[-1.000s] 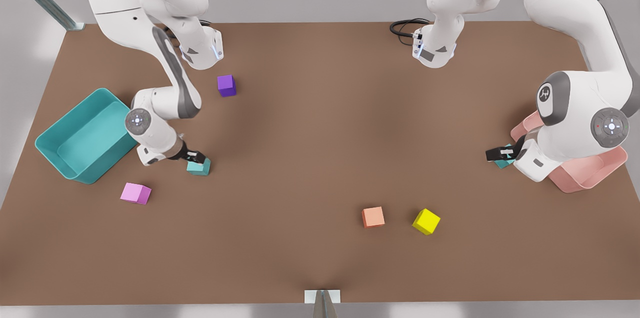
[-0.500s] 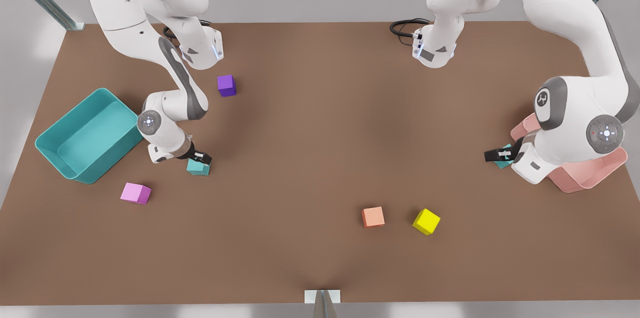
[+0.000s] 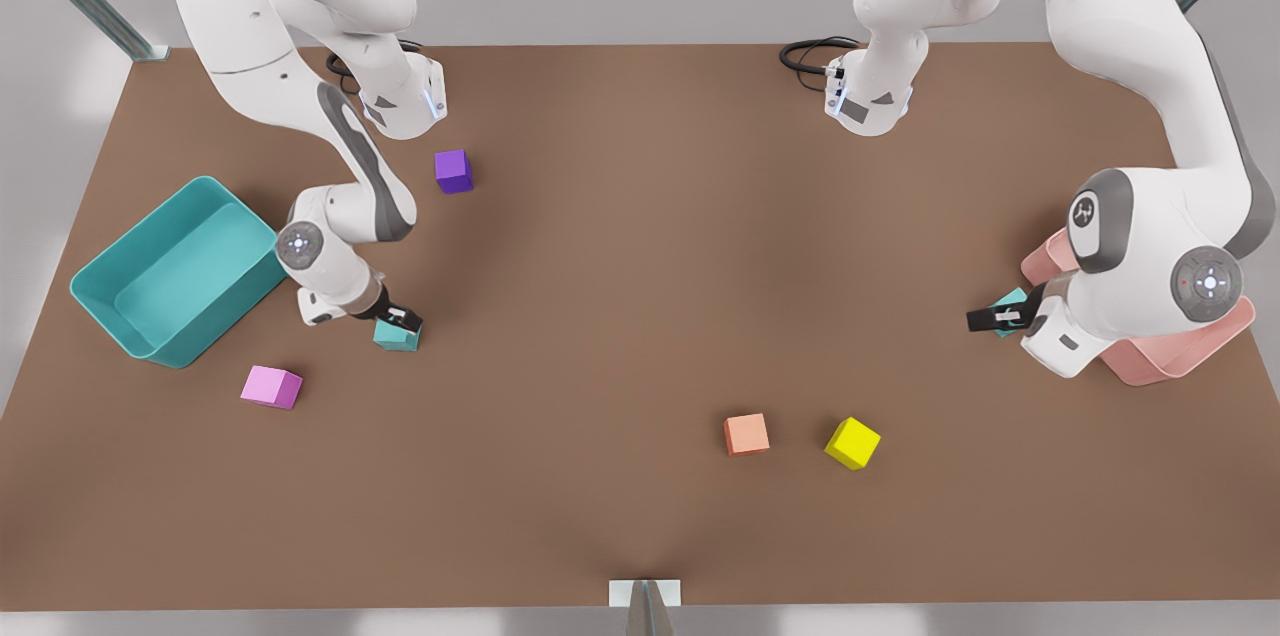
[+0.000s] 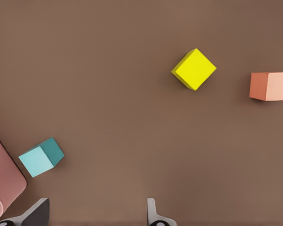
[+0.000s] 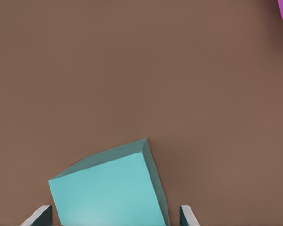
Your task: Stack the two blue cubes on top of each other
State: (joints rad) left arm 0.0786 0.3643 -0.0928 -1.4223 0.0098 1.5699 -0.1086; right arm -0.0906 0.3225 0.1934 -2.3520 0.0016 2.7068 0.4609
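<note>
I have the right claw (image 3: pixel 402 321) low over the blue cube (image 3: pixel 397 335) that sits on the brown surface (image 3: pixel 640 316) toward the front view's left, between the teal bin (image 3: pixel 170 268) and the centre; in the right wrist view the cube (image 5: pixel 111 188) lies between the two fingers (image 5: pixel 39 216), which stand apart at its sides with a sliver of gap, so nothing is clamped. The pink cube (image 3: pixel 271 386) lies near, and the purple cube (image 3: pixel 453 170) farther back. My left claw (image 3: pixel 995 318) is on the front view's right, just beside the pink bin (image 3: pixel 1180 351), above the other blue cube (image 3: pixel 1010 301). From the left wrist view that cube (image 4: pixel 41 157) rests on the surface next to the bin's corner (image 4: pixel 4 181), off to one side of the spread fingers (image 4: pixel 153 214), not between them. The yellow cube (image 3: pixel 852 442) and orange cube (image 3: pixel 747 434) sit close together, well apart from both claws.
</note>
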